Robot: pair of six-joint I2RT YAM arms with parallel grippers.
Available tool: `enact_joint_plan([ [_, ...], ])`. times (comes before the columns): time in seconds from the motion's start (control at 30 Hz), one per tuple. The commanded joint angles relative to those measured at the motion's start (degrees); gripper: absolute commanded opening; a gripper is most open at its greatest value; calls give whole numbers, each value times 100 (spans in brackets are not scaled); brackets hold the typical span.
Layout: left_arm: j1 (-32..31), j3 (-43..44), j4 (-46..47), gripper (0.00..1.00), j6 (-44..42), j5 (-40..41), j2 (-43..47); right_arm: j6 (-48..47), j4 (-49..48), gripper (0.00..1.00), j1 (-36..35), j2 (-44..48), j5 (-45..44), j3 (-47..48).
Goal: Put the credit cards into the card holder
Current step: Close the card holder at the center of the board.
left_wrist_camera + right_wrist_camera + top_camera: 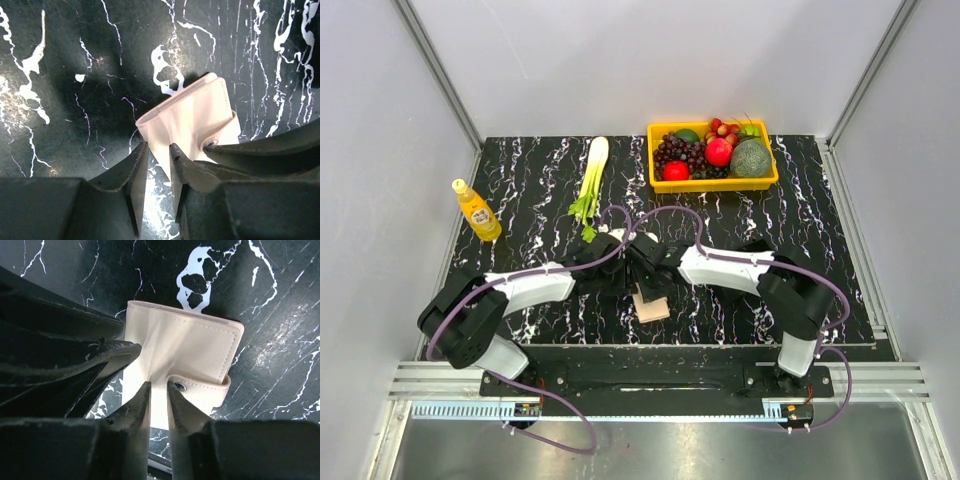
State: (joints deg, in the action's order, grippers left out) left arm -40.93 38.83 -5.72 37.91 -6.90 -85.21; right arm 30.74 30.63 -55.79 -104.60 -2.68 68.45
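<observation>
The left gripper point(157, 152) has its fingers only narrowly apart, with the near edge of the card holder point(192, 117) running up into the gap, and the creases drawn toward the tips suggest it is nipping that edge. The right gripper point(157, 390) meets the holder from the other side with a similar narrow gap and beige leather between the tips, but the pictures do not settle whether it presses or merely straddles it. The holder lies folded on the marbled table point(520, 180), between the two arms near the front edge. Its clasp tab point(210, 387) wraps round one side, with the snap showing just beside the right fingertips. The step in hand looks like opening the holder. To do it well, one gripper should pin a single flap while the other works the tab free at the snap and peels it away slowly, so the holder does not slide or lift off whole. Folded as it is, the holder shows nothing of its inside, and no credit cards are in view. At the far edge, a yellow tray point(715, 184) holds dark grapes point(675, 150), a red apple point(719, 152) and a green melon point(751, 158).
</observation>
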Motion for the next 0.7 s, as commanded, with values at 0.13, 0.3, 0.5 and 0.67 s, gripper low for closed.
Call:
enact_joint_plan([
  [0.13, -73, -7, 1, 49, -56, 355, 768, 265, -479, 43, 112, 1387, -514, -393],
  [0.3, -38, -77, -166, 59, -135, 356, 1138, 529, -725, 48, 419, 2092, -593, -972],
  [0.5, -47, -648, 333, 59, 181, -153, 1367, 925, -856, 45, 648, 1909, -243, -1614],
  [0.67, -117, -956, 1010, 59, 489, -584, 981, 1293, -1190, 42, 648, 1478, 188, -1817],
])
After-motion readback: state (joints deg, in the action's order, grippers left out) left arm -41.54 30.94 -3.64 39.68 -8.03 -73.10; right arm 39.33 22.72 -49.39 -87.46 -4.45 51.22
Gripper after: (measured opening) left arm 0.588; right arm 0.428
